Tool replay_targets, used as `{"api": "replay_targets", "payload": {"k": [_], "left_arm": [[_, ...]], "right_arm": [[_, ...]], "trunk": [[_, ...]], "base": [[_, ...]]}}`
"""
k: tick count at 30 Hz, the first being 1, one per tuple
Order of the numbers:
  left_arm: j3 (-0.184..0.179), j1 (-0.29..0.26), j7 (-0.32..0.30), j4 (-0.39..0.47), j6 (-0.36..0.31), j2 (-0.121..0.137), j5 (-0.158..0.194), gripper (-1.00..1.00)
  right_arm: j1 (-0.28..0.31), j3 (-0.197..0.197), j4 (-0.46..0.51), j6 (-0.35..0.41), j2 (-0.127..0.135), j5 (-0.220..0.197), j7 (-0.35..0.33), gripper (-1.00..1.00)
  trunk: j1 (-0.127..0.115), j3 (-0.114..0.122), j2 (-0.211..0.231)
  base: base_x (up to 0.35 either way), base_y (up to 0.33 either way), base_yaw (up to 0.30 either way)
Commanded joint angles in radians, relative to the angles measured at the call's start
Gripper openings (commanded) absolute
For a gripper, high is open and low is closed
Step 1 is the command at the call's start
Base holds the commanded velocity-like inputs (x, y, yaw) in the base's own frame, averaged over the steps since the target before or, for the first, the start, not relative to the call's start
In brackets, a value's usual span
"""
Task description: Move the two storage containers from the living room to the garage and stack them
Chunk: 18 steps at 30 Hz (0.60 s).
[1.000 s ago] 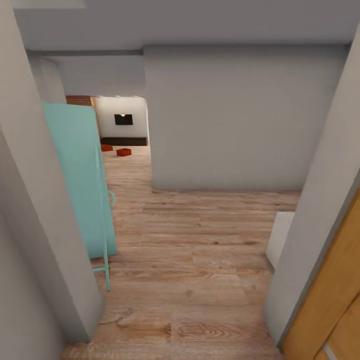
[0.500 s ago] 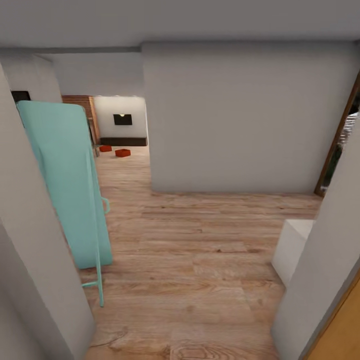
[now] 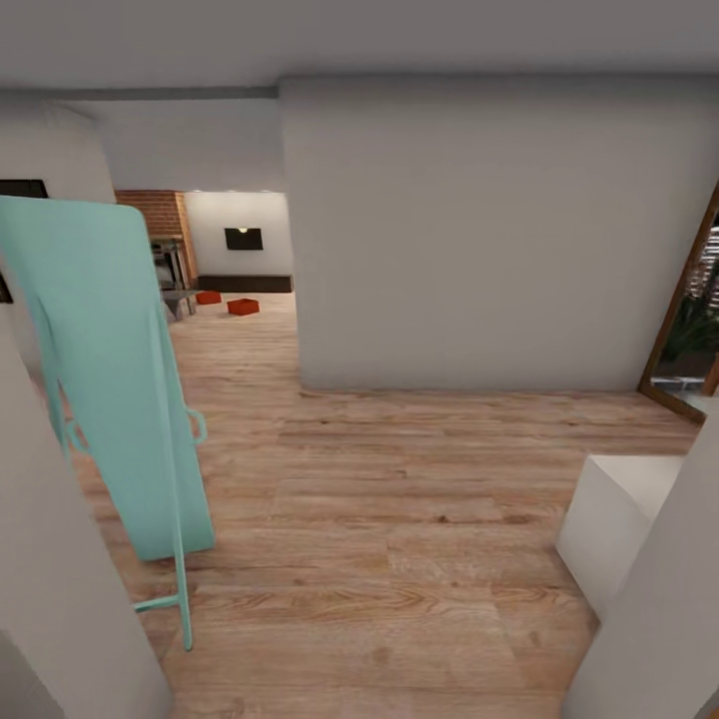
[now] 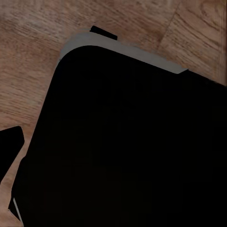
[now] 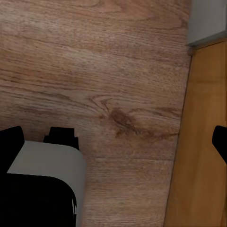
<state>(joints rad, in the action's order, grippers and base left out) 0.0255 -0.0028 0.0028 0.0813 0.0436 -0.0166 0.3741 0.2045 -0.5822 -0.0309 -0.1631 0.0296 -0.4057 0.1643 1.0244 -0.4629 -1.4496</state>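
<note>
The two storage containers are small orange-red boxes far ahead on the living room's wood-plank flooring, one (image 3: 243,307) nearer and one (image 3: 208,297) behind it to the left, in front of a low dark cabinet (image 3: 246,284). In the right wrist view my right gripper (image 5: 113,142) is open, its dark fingertips (image 5: 10,138) at opposite frame edges over bare planks. In the left wrist view my left gripper (image 4: 113,151) hangs over my black base (image 4: 132,142); one finger (image 4: 10,150) sits at the frame edge, so it looks open. Neither gripper holds anything.
A turquoise standing panel on thin legs (image 3: 120,399) leans at the left of the hallway. A grey wall block (image 3: 479,240) fills the middle, with the passage to the living room at its left. A white box (image 3: 614,519) and a wood-framed glass door (image 3: 689,330) are at the right.
The whole view has moved forward through the doorway: the side walls slid outward and the wooden door almost out of frame, and the glass door and more of the white box came into view. The containers stay put.
</note>
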Motion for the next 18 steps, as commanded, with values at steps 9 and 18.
{"api": "replay_targets", "payload": {"k": [9,18], "left_arm": [[0.002,0.000,0.000,0.000,0.002,0.000,0.003,1.00],[0.002,0.000,0.000,0.000,0.002,0.000,0.003,1.00]], "right_arm": [[0.001,-0.008,-0.003,-0.005,-0.001,-0.009,0.000,1.00],[0.001,-0.011,-0.003,-0.004,-0.002,-0.007,0.000,1.00]], "trunk": [[0.001,-0.001,0.000],[0.001,-0.001,0.000]], "base": [[0.322,0.000,0.000],[0.322,0.000,0.000]]}}
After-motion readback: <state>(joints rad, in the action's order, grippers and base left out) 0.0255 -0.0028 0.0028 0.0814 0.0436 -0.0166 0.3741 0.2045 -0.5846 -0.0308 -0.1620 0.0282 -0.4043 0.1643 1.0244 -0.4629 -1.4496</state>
